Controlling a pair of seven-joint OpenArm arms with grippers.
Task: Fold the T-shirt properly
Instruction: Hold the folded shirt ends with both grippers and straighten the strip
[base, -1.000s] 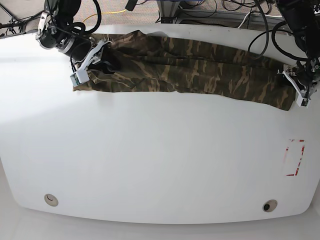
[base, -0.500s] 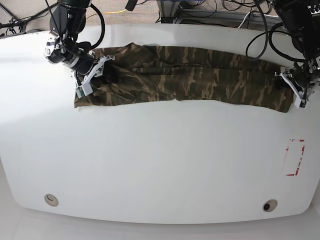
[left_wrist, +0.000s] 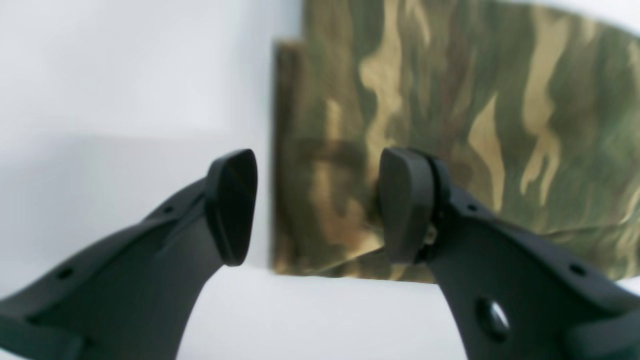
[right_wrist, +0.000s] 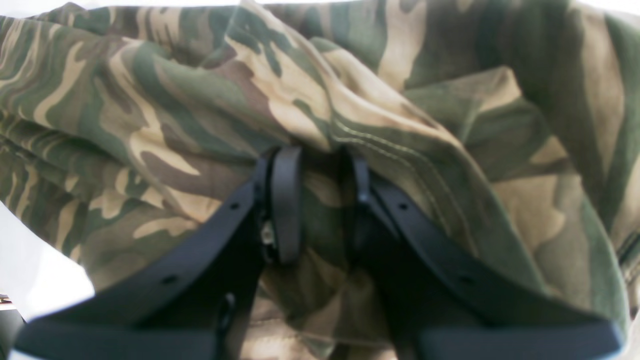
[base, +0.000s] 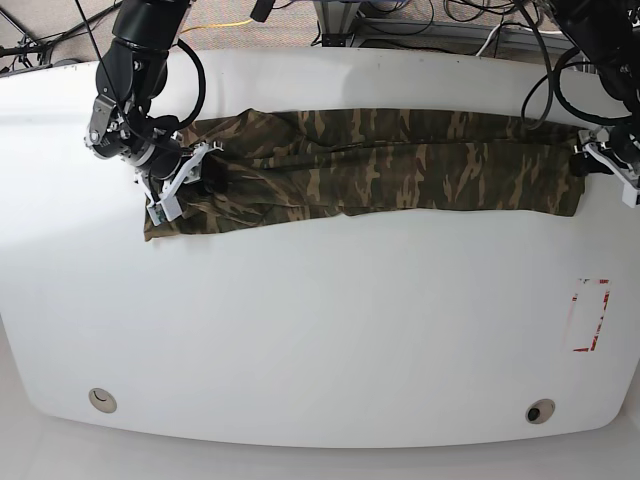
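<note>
Right gripper (right_wrist: 320, 200): clamped on bunched T-shirt (base: 380, 165) cloth.
Left gripper (left_wrist: 320, 210): jaws apart, at opposite end.
Long axis: stretched between both grippers.

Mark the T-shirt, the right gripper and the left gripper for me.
T-shirt (base: 400, 165): base view, middle of the folded camouflage strip.
Right gripper (right_wrist: 320, 200): right wrist view, midway between fingertips clamping bunched fabric.
Left gripper (left_wrist: 317, 207): left wrist view, open gap between fingertips.
</note>
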